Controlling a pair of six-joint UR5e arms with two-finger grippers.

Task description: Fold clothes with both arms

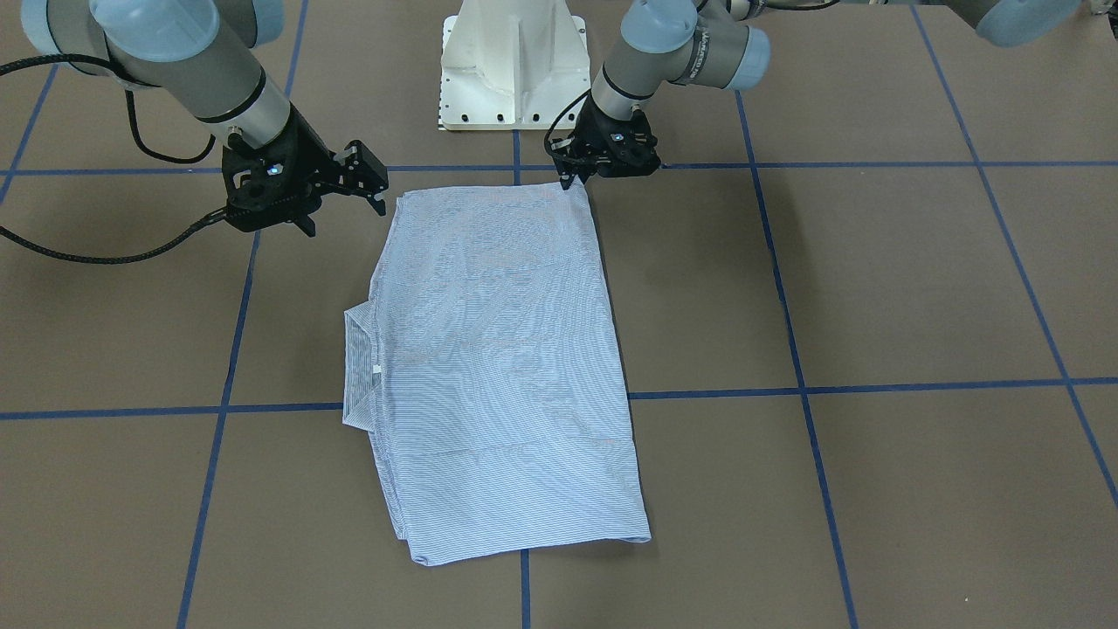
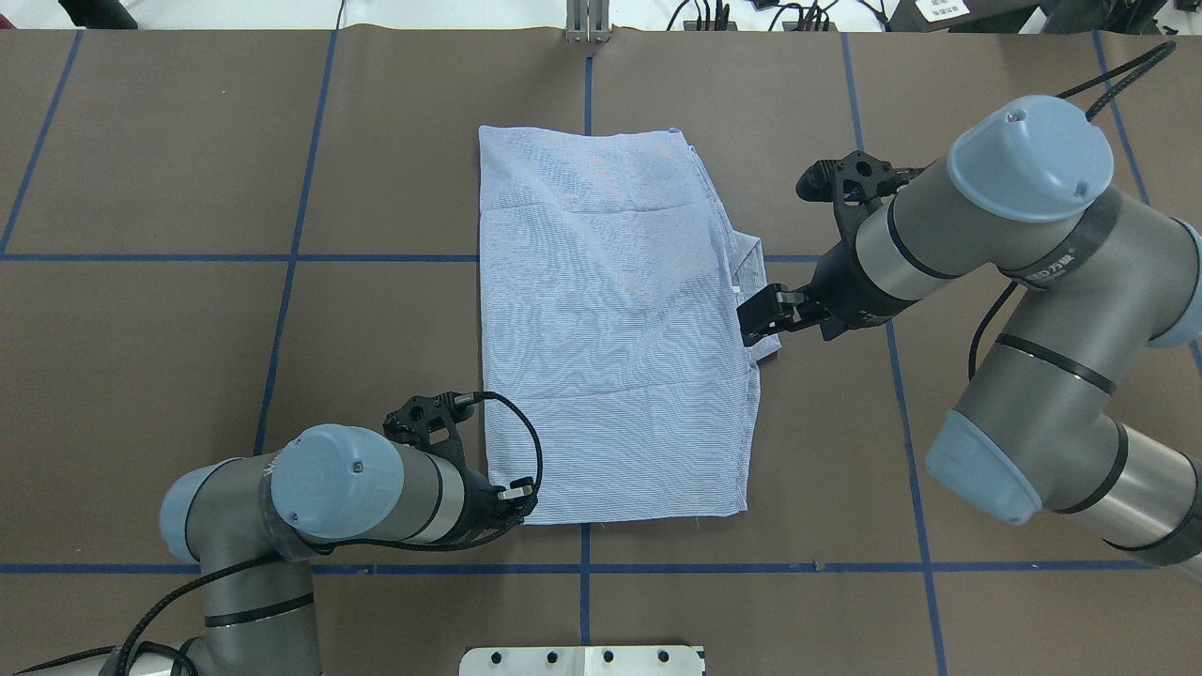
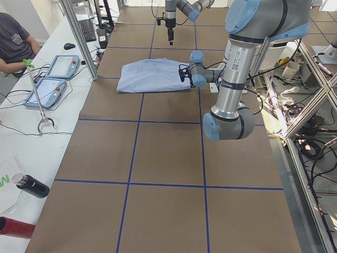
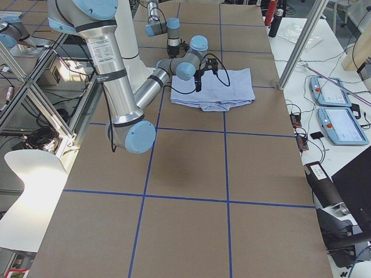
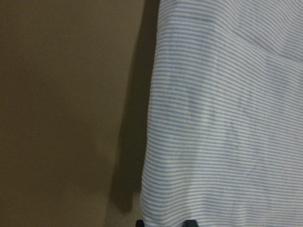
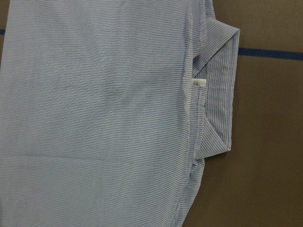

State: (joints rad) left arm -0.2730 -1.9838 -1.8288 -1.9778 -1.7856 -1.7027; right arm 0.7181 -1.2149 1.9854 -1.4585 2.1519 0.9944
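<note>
The left pincer (image 1: 569,181) sits at the shirt's (image 2: 610,329) near left corner, right pincer (image 1: 346,218) off its right edge.

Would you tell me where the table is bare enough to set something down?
Bare table spreads left of the shirt, beyond the left hand, and across the far right corner. Crowded: the collar side, where the right hand and its arm hang, and the shirt's near-left corner.

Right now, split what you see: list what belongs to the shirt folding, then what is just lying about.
Job in hand:
- light blue, white-striped folded shirt
- left arm's black claw, at the shirt's corner
- right arm's black claw, open

Lying about, on the white side bench:
- two blue-rimmed handheld screens
- black bottle
- dark red bottle
- black keyboard
</note>
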